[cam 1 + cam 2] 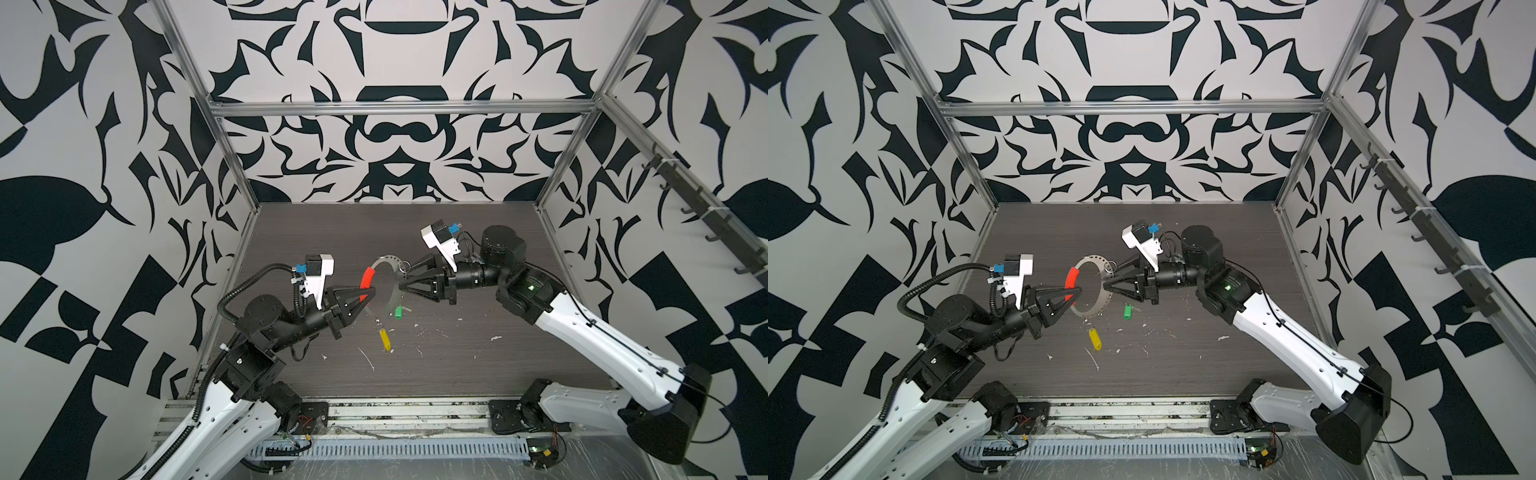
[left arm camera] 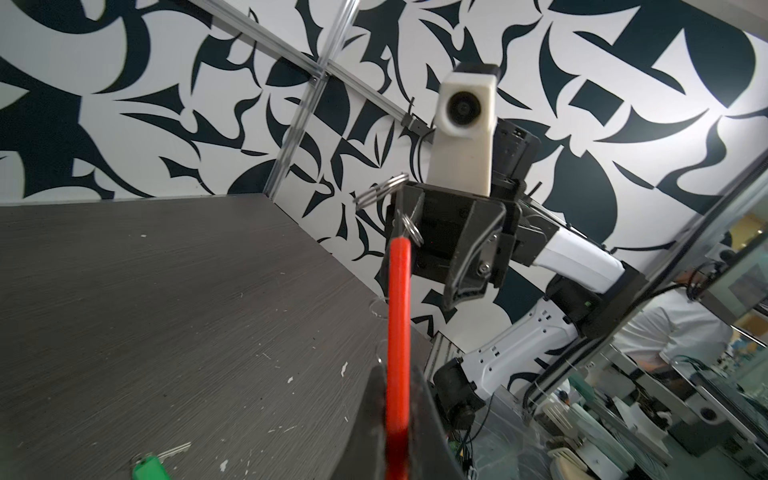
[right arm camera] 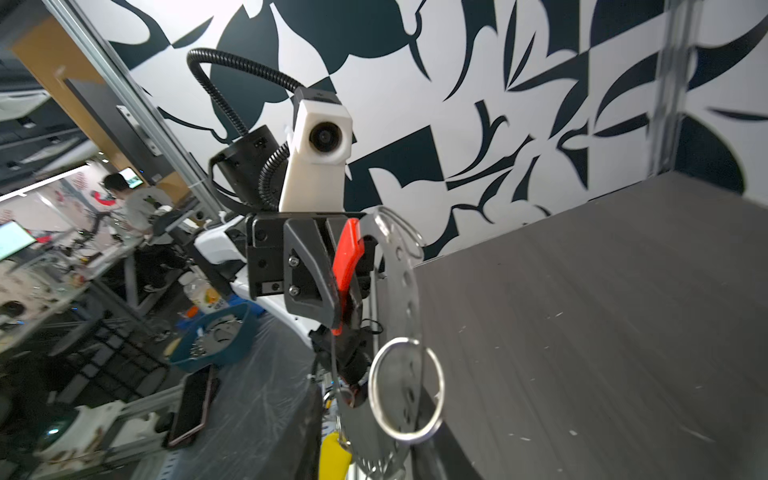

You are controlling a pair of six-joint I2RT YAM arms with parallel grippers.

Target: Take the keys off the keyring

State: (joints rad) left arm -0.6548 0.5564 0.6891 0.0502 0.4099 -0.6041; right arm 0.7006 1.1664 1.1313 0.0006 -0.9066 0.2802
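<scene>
Black-and-white patterned walls (image 1: 291, 62) on an aluminium frame closed in a dark grey wood-grain surface (image 1: 332, 232) scattered with white flecks (image 1: 368, 360). Above its middle the keyring (image 1: 384, 262), a flat grey hoop pierced with small holes, stood roughly upright in the air between the 2 arms, clear of the surface. The left pincer (image 1: 370, 293) was clenched on the lower end of the hoop's red sleeve (image 1: 368, 277). In the left wrist view the sleeve ran up from between its 2 dark fingers (image 2: 432, 436). The right pincer (image 1: 403, 276) faced it from the opposite side with its jaws parted and the hoop's edge lying between the fingertips. Whether they touched the metal could not be told. A silver split ring (image 3: 372, 384) hung on that edge, large and close in the right wrist view. The yellow key (image 1: 386, 340) dangled from the hoop's lowest part by a small link, off the surface, and in the right wrist view it showed just under the hoop. The green key (image 1: 398, 311) lay flat on the surface below the hoop's right side, detached from it. The left wrist view showed its silver blade pointing away from the tag. In both top views the 2 keys sat near each other, the green 1 farther back.
</scene>
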